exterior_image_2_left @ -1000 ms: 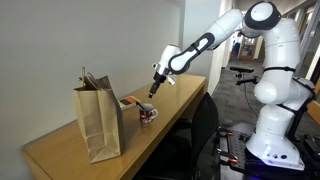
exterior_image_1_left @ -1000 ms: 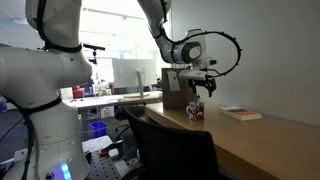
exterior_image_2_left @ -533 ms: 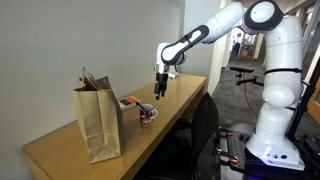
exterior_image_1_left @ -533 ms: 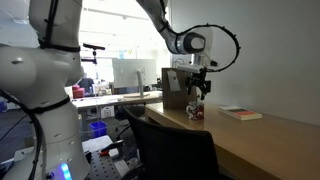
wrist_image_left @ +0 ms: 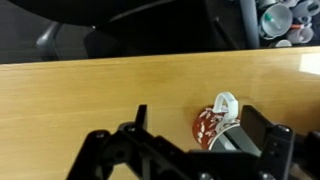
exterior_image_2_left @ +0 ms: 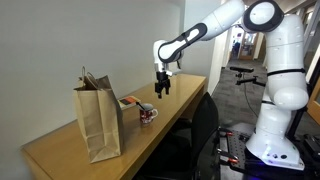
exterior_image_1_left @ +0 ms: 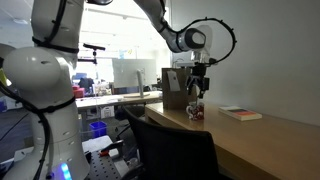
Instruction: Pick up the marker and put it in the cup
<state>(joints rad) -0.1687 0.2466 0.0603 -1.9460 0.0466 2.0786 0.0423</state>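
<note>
The cup [wrist_image_left: 212,126], a small red-and-white patterned mug, stands on the wooden table and shows in both exterior views [exterior_image_1_left: 196,112] [exterior_image_2_left: 147,115]. My gripper [wrist_image_left: 192,108] hangs fingers-down just above it [exterior_image_1_left: 197,90] [exterior_image_2_left: 161,88], with the fingers spread apart and nothing clearly held between them. In the wrist view the cup lies between the fingers, close to the right one. A pale grey slanted shape [wrist_image_left: 238,140] runs from the cup toward that finger; I cannot tell whether it is the marker. A dark marker shows standing up out of the cup in the second exterior view.
A tall brown paper bag with handles [exterior_image_2_left: 98,120] [exterior_image_1_left: 175,88] stands beside the cup. A flat book [exterior_image_1_left: 240,113] [exterior_image_2_left: 130,102] lies on the table near it. A black chair [exterior_image_1_left: 170,150] sits against the table's front edge [exterior_image_2_left: 170,130].
The gripper has swung from a tilted pose to pointing straight down, and has shifted slightly to stand over the cup. The cup and bag have not moved.
</note>
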